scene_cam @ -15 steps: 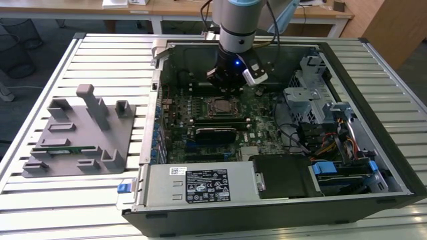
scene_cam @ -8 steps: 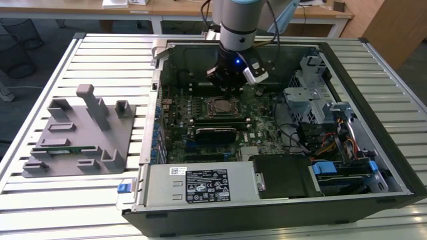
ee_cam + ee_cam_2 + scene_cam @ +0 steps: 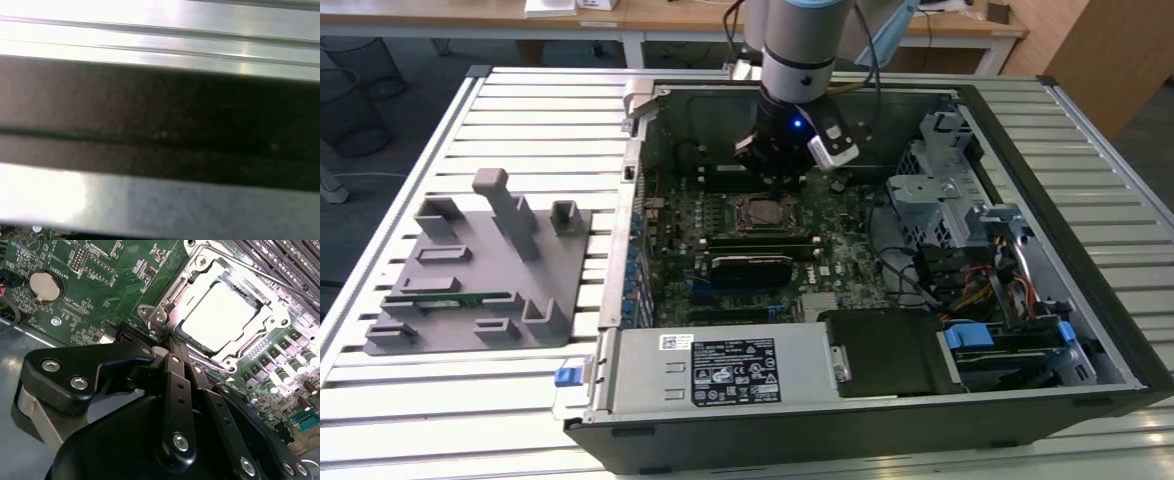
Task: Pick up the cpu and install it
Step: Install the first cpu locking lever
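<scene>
1. The cpu (image 3: 220,315) lies seated inside the socket (image 3: 155,315), framed on all edges.
2. The gripper (image 3: 167,347) tip is just beside the socket's corner; it is shut.
3. The case (image 3: 854,440) walls stand well apart from the socket.

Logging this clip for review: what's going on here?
A robot arm reaches into an open computer case lying on a slatted table. Its pincer sits low over the motherboard, at the edge of the socket's metal frame. The cpu already lies inside that frame, apart from the pincer.
</scene>
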Tool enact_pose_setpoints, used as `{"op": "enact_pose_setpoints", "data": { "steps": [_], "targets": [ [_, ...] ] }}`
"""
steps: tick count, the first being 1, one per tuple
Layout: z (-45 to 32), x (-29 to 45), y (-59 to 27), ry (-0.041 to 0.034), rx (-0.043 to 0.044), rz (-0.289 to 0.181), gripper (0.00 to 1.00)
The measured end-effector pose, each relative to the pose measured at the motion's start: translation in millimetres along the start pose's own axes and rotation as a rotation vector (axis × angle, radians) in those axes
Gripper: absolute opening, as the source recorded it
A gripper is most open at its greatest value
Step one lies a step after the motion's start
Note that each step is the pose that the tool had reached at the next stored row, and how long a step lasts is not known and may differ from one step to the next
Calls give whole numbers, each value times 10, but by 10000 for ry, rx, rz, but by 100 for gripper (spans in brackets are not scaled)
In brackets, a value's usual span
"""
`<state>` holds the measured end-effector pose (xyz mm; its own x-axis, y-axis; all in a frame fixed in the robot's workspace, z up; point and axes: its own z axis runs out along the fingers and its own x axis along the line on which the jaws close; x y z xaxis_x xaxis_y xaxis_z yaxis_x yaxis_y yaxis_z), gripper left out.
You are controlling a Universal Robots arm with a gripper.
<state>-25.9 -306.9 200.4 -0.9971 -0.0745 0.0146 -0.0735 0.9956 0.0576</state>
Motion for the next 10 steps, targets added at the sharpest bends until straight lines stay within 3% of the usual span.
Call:
{"op": "enact_pose_setpoints", "data": {
  "steps": [10],
  "targets": [
    [31, -19, -29, 81, 162, 8, 11]
  ]
}}
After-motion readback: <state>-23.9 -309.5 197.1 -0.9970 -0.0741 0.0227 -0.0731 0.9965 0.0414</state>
